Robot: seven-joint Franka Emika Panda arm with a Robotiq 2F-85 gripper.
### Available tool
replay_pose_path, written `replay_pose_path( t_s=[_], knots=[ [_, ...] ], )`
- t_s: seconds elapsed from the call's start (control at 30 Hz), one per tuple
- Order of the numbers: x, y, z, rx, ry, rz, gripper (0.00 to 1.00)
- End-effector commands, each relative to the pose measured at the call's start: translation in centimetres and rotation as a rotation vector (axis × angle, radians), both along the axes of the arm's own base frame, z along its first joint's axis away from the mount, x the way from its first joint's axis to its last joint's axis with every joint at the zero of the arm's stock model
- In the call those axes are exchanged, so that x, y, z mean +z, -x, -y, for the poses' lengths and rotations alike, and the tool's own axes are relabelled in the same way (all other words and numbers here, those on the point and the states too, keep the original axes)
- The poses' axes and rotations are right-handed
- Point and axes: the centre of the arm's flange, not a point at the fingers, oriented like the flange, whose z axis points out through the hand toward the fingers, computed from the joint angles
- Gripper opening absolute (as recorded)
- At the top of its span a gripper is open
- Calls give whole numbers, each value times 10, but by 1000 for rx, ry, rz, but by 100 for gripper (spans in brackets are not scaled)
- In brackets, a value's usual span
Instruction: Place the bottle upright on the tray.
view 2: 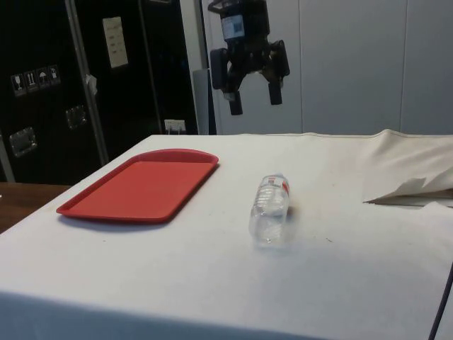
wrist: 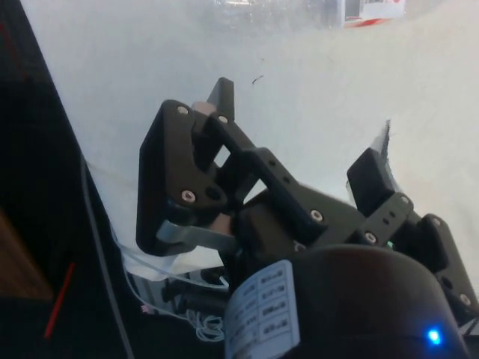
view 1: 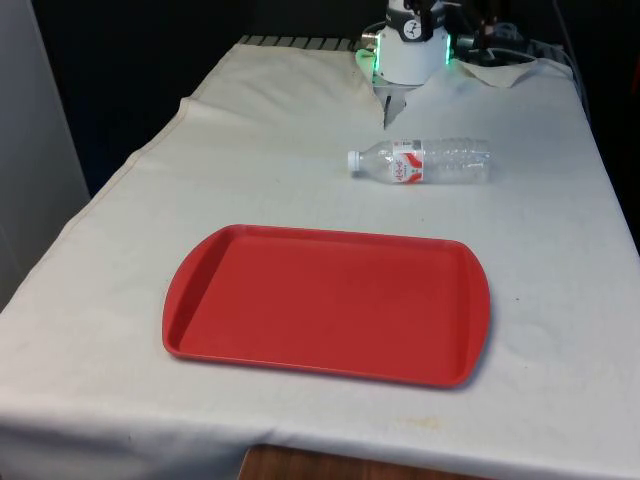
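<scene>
A clear plastic bottle with a white cap and a red-and-white label lies on its side on the white cloth, cap towards the front view's left. In the side view the bottle rests beside the red tray. The tray lies flat between the bottle and the table's front edge, with nothing on it. My gripper hangs high above the table, well clear of the bottle, fingers spread open and holding nothing. In the wrist view the gripper points at bare cloth, and the bottle lies beyond the fingertips.
A rumpled fold of cloth lies past the bottle at the robot's end of the table. Cables trail by the robot's base. Dark cabinets stand behind the tray's side.
</scene>
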Motion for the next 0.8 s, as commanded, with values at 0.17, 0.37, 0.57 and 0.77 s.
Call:
replay_pose_path(
  t_s=[0.17, 0.37, 0.57, 0.77],
  knots=[
    [-3, -1, 0, -44, -16, -2, 100],
    [-7, 0, 1, -84, -25, -13, 100],
    [-11, 0, 1, -114, -32, -19, 100],
    [-13, 1, 2, -135, -31, -36, 100]
  ],
)
